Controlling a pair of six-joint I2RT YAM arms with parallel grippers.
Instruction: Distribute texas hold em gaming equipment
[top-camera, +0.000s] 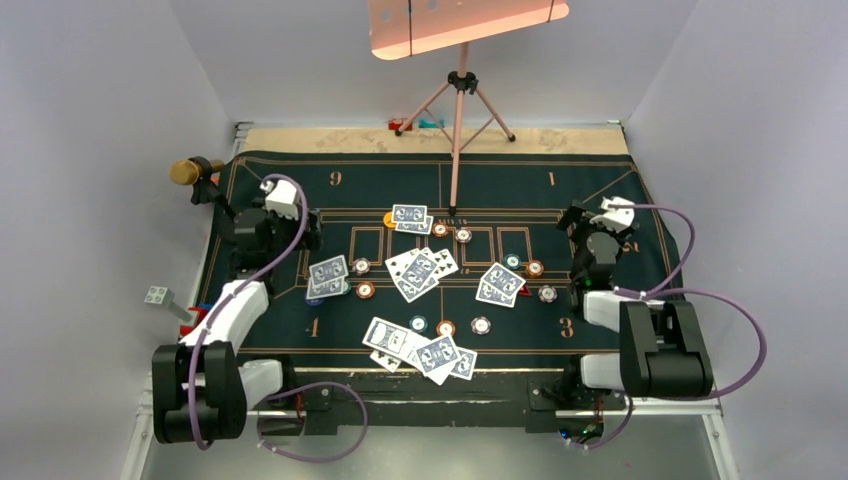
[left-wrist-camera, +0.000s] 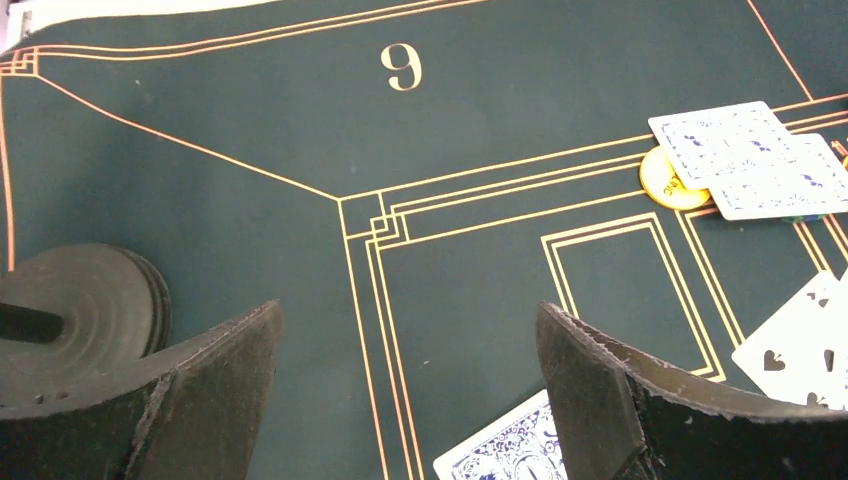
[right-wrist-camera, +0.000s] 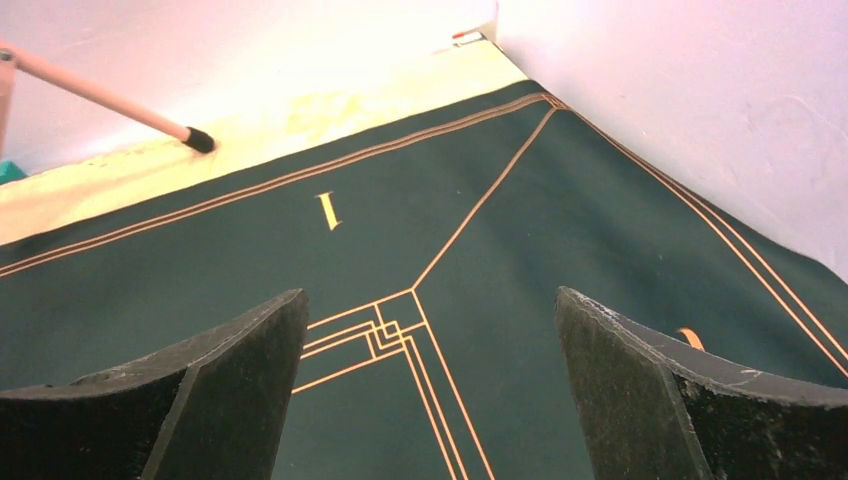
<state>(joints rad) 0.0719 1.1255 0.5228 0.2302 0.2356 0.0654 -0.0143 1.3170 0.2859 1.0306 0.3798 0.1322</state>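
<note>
Playing cards (top-camera: 420, 270) spread over the middle of the green mat (top-camera: 560, 185) in five loose groups: a blue-backed pair at the far centre, a small stack to the left, a fan with some faces up in the middle, a pair to the right, and a longer row along the edge nearest the arms. Round chips (top-camera: 446, 328) in teal, orange-brown and white dotted singly among the groups, most lying just beside a card, three in a line beyond the near row. Yellow disc (top-camera: 389, 219) tucked partly under the left edge of the far pair. Left gripper (left-wrist-camera: 408, 312): hangs over the left part of the mat near the printed 9, jaws spread wide, grips nothing, with felt and the corner of one blue-backed card below it. Right gripper (right-wrist-camera: 430, 295): hangs over the right part near the printed 1, jaws just as wide apart, holds nothing, only felt and gold lines beneath. Pink tripod (top-camera: 458, 110) at the far side, one leg reaching onto the felt just beyond the far pair. Tan strip of the surface (top-camera: 300, 138) showing beyond the mat.
</note>
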